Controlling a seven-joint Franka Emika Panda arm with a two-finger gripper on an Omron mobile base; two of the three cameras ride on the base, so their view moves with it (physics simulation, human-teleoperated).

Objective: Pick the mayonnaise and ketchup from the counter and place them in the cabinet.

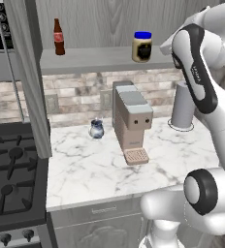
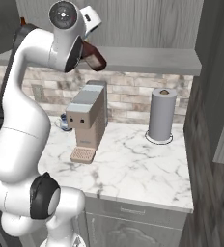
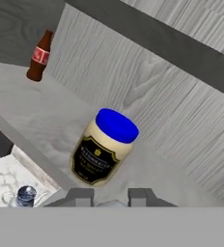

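The mayonnaise, a cream jar with a blue lid, stands upright on the cabinet shelf board. In the hand view the mayonnaise sits just beyond my gripper. In the right base view the ketchup, a squat dark reddish-brown bottle, hangs tilted in the air before the cabinet shelf. My gripper is shut on its upper end, mostly hidden behind my forearm. The counter lies below.
A slim red-labelled bottle stands at the shelf's left end. On the counter are a coffee machine, a small glass jug and a paper towel roll. A stove borders the counter's left side.
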